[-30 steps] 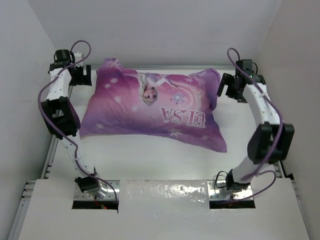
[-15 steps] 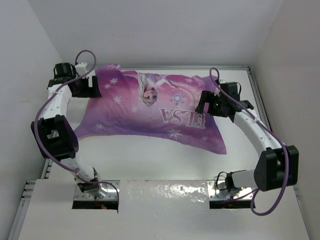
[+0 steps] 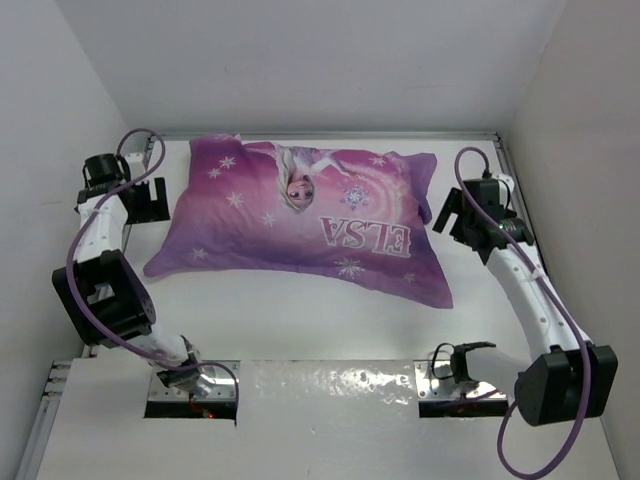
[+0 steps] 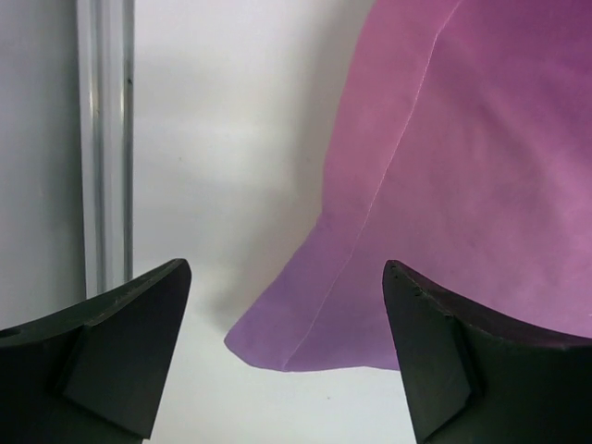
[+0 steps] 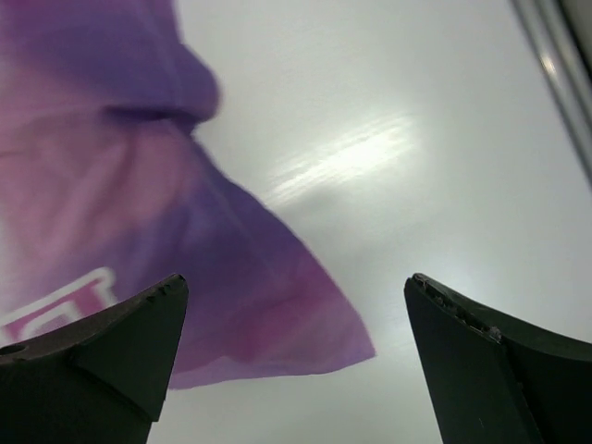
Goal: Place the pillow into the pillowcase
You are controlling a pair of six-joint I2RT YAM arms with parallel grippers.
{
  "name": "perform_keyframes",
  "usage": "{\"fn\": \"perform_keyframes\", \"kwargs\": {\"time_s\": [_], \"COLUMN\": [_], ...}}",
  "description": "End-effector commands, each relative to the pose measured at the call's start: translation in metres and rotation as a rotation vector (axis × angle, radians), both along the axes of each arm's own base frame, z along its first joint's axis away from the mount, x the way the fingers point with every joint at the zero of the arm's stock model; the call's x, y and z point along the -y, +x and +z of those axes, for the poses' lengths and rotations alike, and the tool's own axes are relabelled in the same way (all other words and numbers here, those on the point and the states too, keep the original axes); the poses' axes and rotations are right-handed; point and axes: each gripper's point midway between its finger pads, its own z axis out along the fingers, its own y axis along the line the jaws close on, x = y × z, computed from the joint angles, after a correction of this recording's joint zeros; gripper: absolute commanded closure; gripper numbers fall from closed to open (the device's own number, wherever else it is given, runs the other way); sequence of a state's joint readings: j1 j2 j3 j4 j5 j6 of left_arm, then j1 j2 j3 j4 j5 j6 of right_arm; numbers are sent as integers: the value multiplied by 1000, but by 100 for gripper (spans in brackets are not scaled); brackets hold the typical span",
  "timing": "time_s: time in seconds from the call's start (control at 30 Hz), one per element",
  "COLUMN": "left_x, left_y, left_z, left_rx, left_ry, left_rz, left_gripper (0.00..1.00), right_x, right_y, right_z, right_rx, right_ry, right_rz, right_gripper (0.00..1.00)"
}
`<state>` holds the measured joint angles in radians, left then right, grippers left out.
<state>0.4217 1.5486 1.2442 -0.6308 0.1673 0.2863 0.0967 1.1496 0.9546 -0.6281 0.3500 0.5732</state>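
The pink-and-purple pillowcase [image 3: 300, 215] with the princess and "ELSA" lies plump on the white table, filled out. No white pillow fabric shows anywhere; the pillow is hidden. My left gripper [image 3: 150, 203] is open and empty beside the case's left edge; its wrist view shows the case's near left corner [image 4: 305, 338] lying flat between the spread fingers. My right gripper [image 3: 450, 212] is open and empty just right of the case's right edge; its wrist view shows a limp purple corner [image 5: 277, 324] on the table.
White walls close in the back and both sides. A metal rail [image 4: 104, 148] runs along the table's left edge, another along the right [image 3: 515, 195]. Bare white table [image 3: 300, 320] lies between the case and the arm bases.
My right gripper reached in over the case's right end, then pulled back right, off it. My left gripper moved back along the left edge. The case's near left corner now lies lower and flatter.
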Motion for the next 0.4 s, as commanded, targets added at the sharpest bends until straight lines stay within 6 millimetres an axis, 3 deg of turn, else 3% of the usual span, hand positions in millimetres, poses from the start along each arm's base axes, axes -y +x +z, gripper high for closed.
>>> {"fn": "perform_keyframes", "kwargs": {"time_s": [0.0,0.27,0.37], "left_x": [-7,-1,1], "left_y": [1,1,2], "left_z": [10,14,12], "left_rx": [37,56,50], "left_ry": [49,29,19], "left_rz": [17,0,-5], "left_gripper": [17,17,17], "right_x": [38,44,45], "right_y": [-22,-32,-28], "right_z": [-1,-1,6], "right_rx": [6,43,130], "right_ry": [-128,-144,-137], "right_rz": [-195,-221,-232], "right_gripper": [1,1,1]}}
